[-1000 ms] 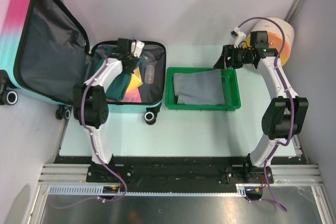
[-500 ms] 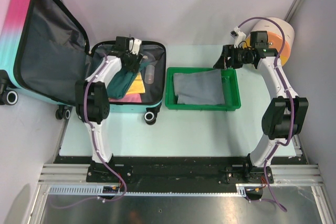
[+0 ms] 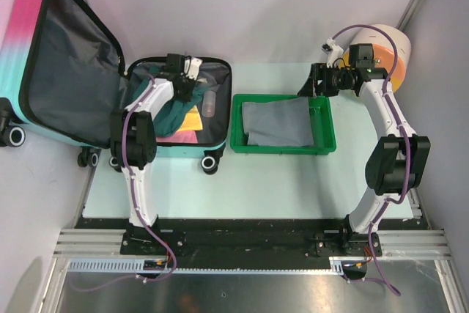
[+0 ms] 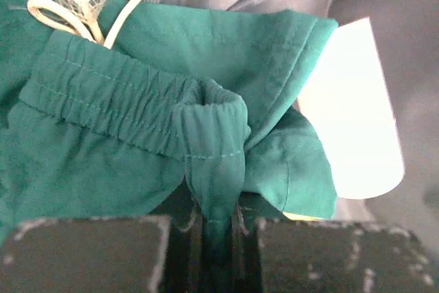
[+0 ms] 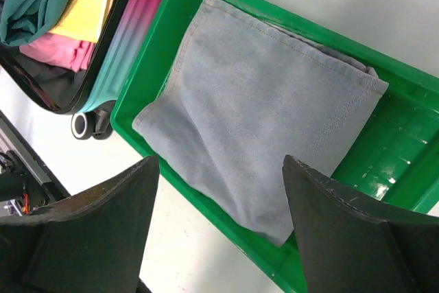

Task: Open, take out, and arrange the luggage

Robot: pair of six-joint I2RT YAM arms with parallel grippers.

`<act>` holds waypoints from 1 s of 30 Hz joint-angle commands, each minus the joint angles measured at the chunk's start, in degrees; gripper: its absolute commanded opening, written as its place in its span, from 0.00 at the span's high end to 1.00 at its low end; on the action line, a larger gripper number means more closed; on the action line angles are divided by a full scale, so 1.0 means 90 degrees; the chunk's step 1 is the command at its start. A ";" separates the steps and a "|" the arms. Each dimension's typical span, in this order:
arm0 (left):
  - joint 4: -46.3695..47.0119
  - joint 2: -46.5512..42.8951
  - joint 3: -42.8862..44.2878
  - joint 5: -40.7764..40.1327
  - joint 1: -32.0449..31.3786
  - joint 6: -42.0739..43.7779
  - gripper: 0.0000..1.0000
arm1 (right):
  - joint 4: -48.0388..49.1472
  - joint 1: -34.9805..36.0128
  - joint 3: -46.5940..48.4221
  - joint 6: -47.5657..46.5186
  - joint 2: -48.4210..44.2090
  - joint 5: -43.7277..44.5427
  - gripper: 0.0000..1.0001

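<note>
Inside the pink-to-teal hard-shell suitcase (image 3: 73, 71), a green elasticated garment (image 4: 137, 135) is clamped by the left tool (image 4: 212, 231); the right tool (image 5: 221, 169) is spread apart.

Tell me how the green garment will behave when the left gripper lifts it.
Probably floppy: the green garment lies creased and bunched, so it should sag below the left gripper, which pinches only one fold. Likely light, being thin cloth. Its drawstring lies loose and may trail or snag.

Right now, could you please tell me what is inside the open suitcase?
Inside the luggage: a green garment, a yellow item, pink fabric and a pale cylinder. Whatever lies beneath them is covered.
</note>
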 commanded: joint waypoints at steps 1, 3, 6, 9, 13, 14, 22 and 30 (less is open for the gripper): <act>0.0112 -0.0468 -0.0075 0.0324 0.0069 -0.0044 1.00 | 0.0102 -0.0018 0.0050 0.0181 0.0002 -0.0072 0.22; 0.0112 -0.0769 -0.0065 0.0916 0.0157 -0.0141 1.00 | 0.0151 -0.0008 0.0050 0.0259 0.0002 -0.0111 0.22; 0.0122 -0.1190 -0.0046 0.1786 0.0138 -0.0288 1.00 | 0.0355 0.0021 -0.0047 0.0434 -0.0007 -0.0179 0.22; 0.0112 -0.1610 0.0119 0.2343 0.0070 -0.0638 1.00 | 0.0522 0.0011 -0.0097 0.0678 0.0041 -0.0296 0.22; 0.0122 -0.1806 0.0451 0.2570 -0.0184 -0.0679 1.00 | 0.0532 -0.0008 -0.0106 0.0835 0.0168 -0.0394 0.22; 0.0132 -0.1797 0.0597 0.2580 -0.0262 -0.0708 1.00 | 0.0532 -0.0008 -0.0116 0.0855 0.0197 -0.0404 0.22; 0.0180 -0.1163 0.1826 0.2883 -0.1443 -0.1187 1.00 | 0.0376 -0.0642 -0.0253 0.0963 0.0217 -0.0540 0.22; 0.0346 -0.0050 0.3000 0.2874 -0.2761 -0.1187 1.00 | -0.0063 -0.1463 -0.0604 0.0651 -0.0036 -0.0589 0.23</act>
